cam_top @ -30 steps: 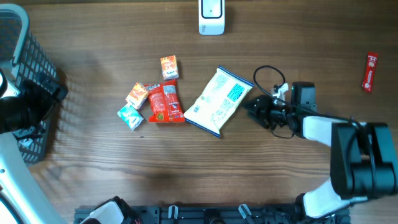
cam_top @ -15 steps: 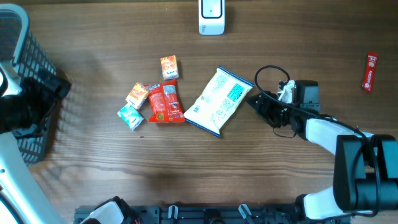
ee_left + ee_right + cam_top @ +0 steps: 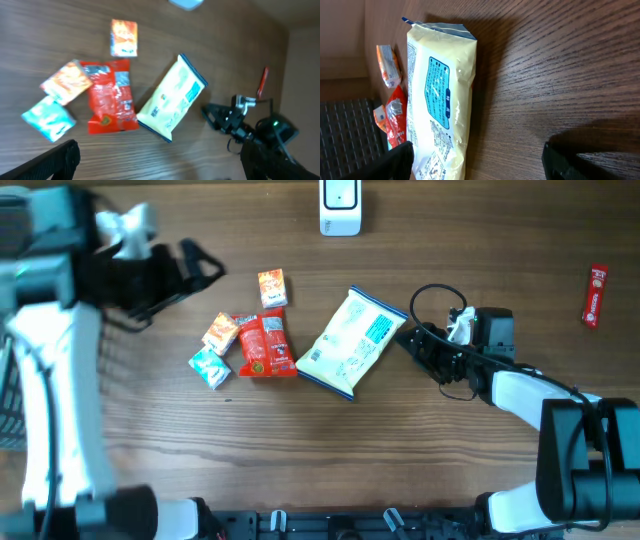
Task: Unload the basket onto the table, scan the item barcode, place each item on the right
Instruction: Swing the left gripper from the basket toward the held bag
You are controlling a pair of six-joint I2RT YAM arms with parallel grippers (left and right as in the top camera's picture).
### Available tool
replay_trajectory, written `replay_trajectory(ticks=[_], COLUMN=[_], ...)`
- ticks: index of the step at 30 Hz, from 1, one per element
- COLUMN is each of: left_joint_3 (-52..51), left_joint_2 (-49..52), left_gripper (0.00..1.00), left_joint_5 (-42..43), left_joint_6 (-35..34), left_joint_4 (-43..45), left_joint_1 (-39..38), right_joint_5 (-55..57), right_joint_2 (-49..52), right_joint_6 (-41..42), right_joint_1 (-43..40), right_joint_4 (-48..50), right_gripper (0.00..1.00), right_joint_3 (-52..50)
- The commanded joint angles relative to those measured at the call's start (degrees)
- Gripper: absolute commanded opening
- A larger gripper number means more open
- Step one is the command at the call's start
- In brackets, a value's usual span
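A pale yellow bag with a blue label [image 3: 352, 343] lies flat on the wooden table, also seen in the left wrist view [image 3: 172, 97] and the right wrist view [image 3: 440, 95]. My right gripper [image 3: 411, 347] sits low at the bag's right edge. It is open [image 3: 480, 162], and the bag's edge lies just inside its left finger [image 3: 395, 162], not gripped. My left gripper [image 3: 200, 278] hovers open above the table's upper left [image 3: 160, 167], holding nothing. A white scanner [image 3: 340, 207] stands at the back edge.
Left of the bag lie a red packet [image 3: 264, 345], two orange packets [image 3: 272, 288] [image 3: 221, 332] and a teal packet [image 3: 210, 367]. A red bar [image 3: 595, 295] rests at the far right. A dark mesh basket [image 3: 8, 405] shows at the left edge, behind my left arm.
The right gripper's jaws have opened wider beside the bag. The left arm has swung over from the basket to above the table's upper left.
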Motion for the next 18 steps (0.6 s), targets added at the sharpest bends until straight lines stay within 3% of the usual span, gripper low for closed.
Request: replay_trajectory(ticks=[1, 8, 12, 18], left_joint_3=[0.0, 0.0, 0.0, 0.0], left_joint_2=[4.7, 16.8, 24.2, 32.7], left_gripper=[1.0, 1.0, 1.0, 1.0], left_joint_5=[0.1, 3.5, 11.7, 11.8], left_joint_6=[1.5, 1.8, 10.2, 11.1], left_joint_4=[4.3, 8.1, 9.0, 13.1], left_joint_1=[-3.1, -8.4, -12.8, -19.0], right_joint_5=[4.0, 4.1, 4.4, 4.4], right_joint_2=[0.2, 0.2, 0.2, 0.2], right_joint_6=[-0.2, -0.2, -0.2, -0.2], right_joint_1=[0.0, 0.0, 0.0, 0.0], right_joint_4=[-0.4, 0.1, 0.0, 0.0], right_gripper=[0.85, 0.85, 0.86, 0.86], right_joint_3=[-0.2, -0.2, -0.2, -0.2])
